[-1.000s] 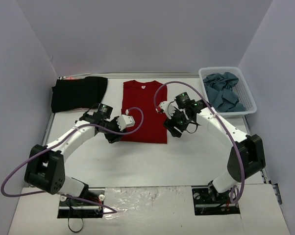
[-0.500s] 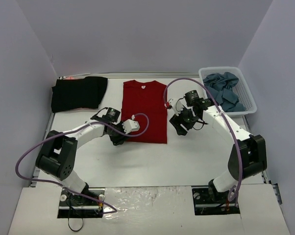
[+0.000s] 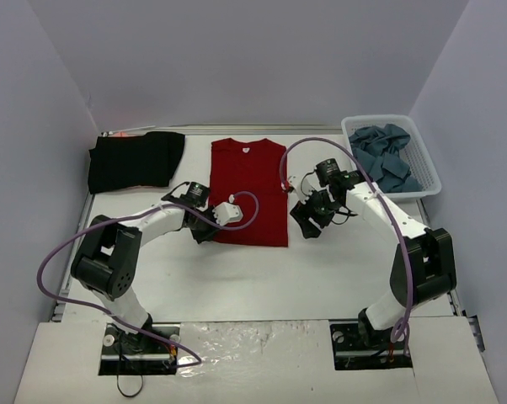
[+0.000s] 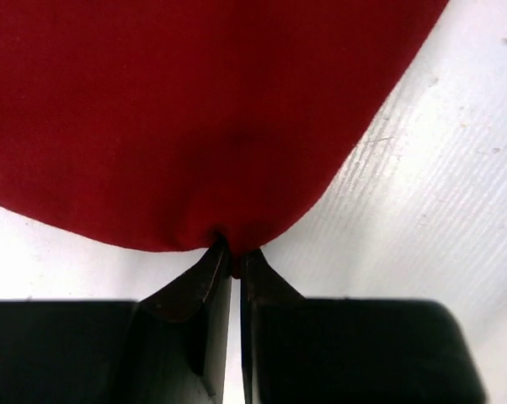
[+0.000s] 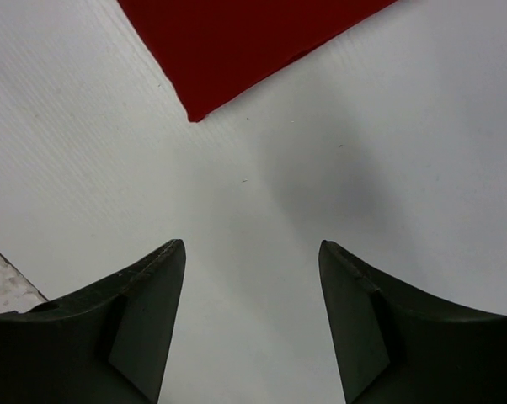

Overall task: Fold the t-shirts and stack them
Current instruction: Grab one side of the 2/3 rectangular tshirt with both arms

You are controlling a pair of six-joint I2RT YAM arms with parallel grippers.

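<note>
Two arms are reaching out over the one white table (image 3: 262, 269). Three lots of cloth are showing. One dark red t-shirt (image 3: 248, 189) is lying flat in the middle, toward the far edge. One black t-shirt (image 3: 136, 160) is lying in a dark bundle at the far left corner. A heap of slate blue-grey t-shirts (image 3: 386, 164) is lying crumpled inside the single white basket (image 3: 376, 119) at the far right, and how many shirts are making up that heap cannot be told. The left gripper (image 4: 234, 257) is sitting at the red shirt's near left corner, its two fingers pressed together on the hem and pinching a small pucker of red cloth. The right gripper (image 5: 252, 246) is hanging just off the shirt's near right corner, its two fingers spread apart with only bare table showing between them. One corner of the red cloth is lying beyond the fingertips, apart from them
</note>
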